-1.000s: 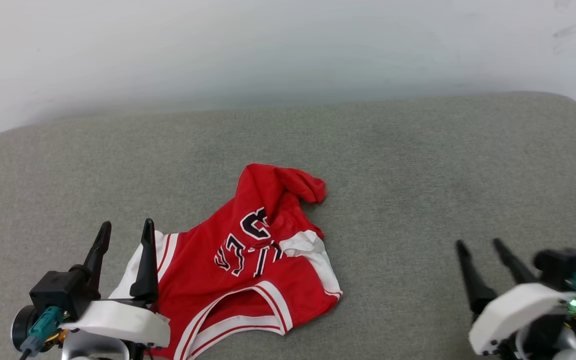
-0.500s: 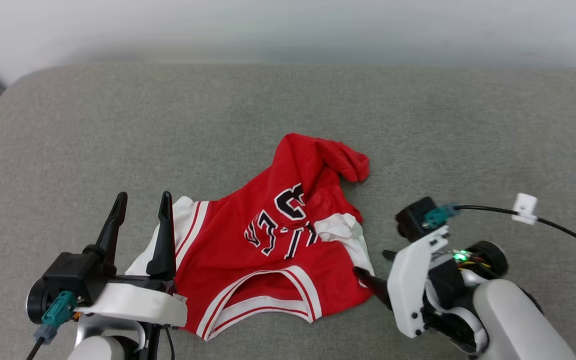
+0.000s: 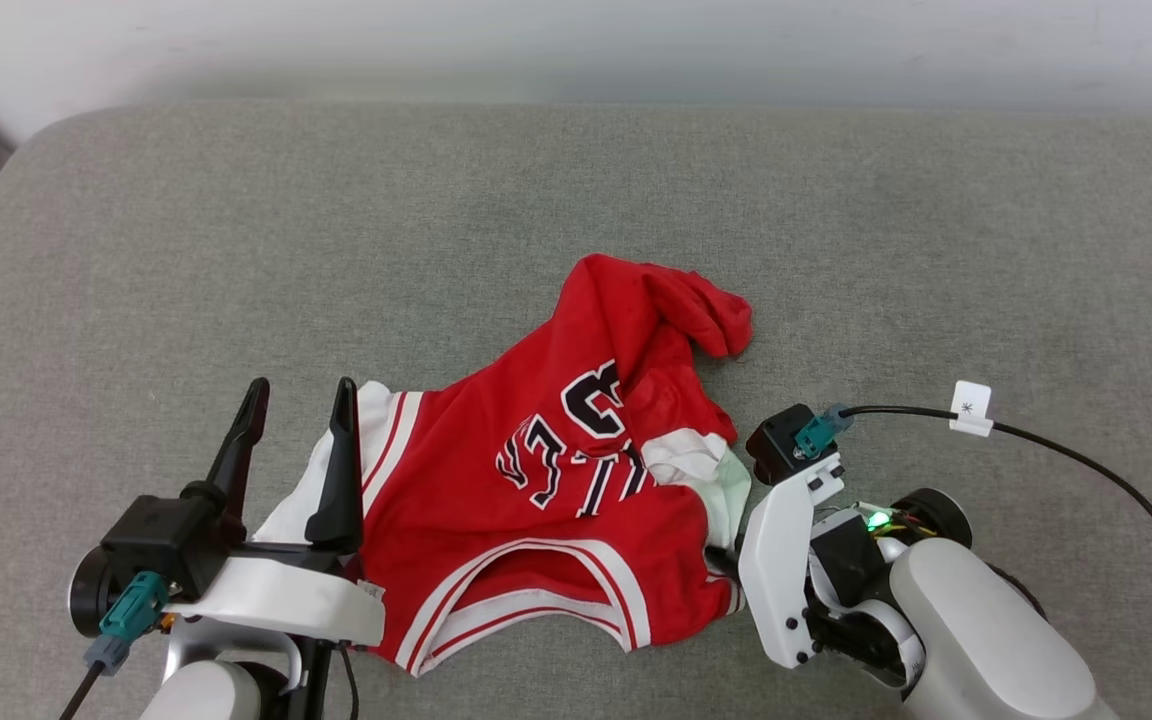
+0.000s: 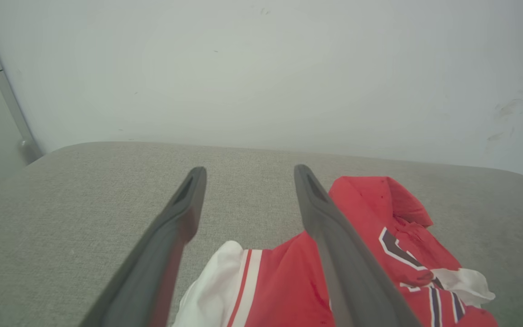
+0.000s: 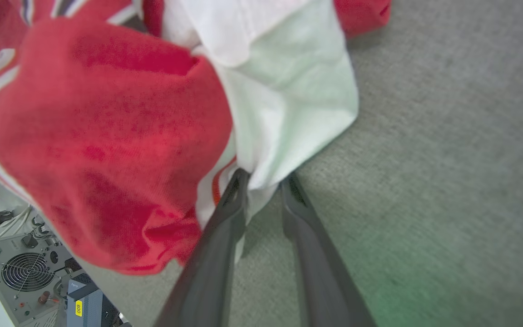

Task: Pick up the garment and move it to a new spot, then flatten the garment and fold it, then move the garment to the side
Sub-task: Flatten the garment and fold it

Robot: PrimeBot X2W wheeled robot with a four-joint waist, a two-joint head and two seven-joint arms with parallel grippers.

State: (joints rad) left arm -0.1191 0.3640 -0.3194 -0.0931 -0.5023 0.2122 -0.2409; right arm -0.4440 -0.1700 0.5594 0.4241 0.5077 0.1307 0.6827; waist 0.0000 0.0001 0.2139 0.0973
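Shirt [image 3: 536,500] crumpled near front edge of cushion [image 3: 236,200], not lifted yet: L tool [image 3: 301,387] wide open, R tool [image 5: 266,178] around white sleeve [image 5: 288,91], can't tell if pinching; everything left.

We count one garment [image 3: 546,500] and one grey cushion [image 3: 336,220]. Grippers: two, each two-fingered, logged as the left gripper [image 3: 301,392] and the right gripper [image 5: 265,178]. We also note one black cable [image 3: 1086,460] and one white tag [image 3: 972,409].
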